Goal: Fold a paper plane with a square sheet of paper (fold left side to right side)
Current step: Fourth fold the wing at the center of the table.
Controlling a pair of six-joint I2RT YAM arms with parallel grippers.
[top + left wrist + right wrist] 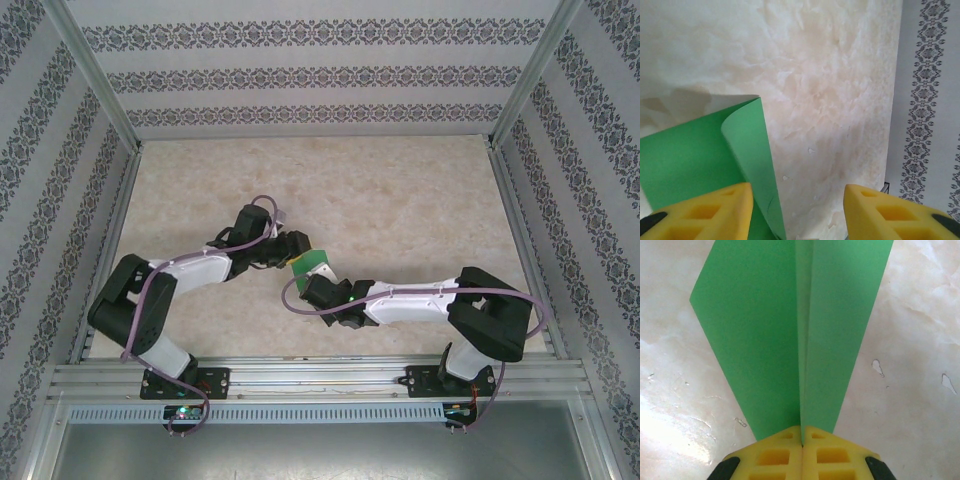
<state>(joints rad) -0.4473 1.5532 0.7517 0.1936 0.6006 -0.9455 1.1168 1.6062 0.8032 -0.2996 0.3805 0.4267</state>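
**Right gripper clamped on the green sheet, left one open**

Right gripper (802,432) has its yellow pads pressed flat together with the square sheet of paper (765,330) pinched between them, right on a crease line running up the middle. My guess: it's holding the doubled layers so the fold can't spring apart. Left gripper (797,200) sits just beside it, fingers spread, nothing between them. One edge of the sheet curls up in a soft roll next to one finger, so that side isn't flat yet. Paper's thin, matte, bright green, flaring wider away from the right pads, and it sits mid-table between the two wrists. Past that, the tabletop (400,200) is pale beige, marbled and a bit scuffed, then patterned wallpaper panels (320,75) and aluminium frame rails (92,75) box it all in.
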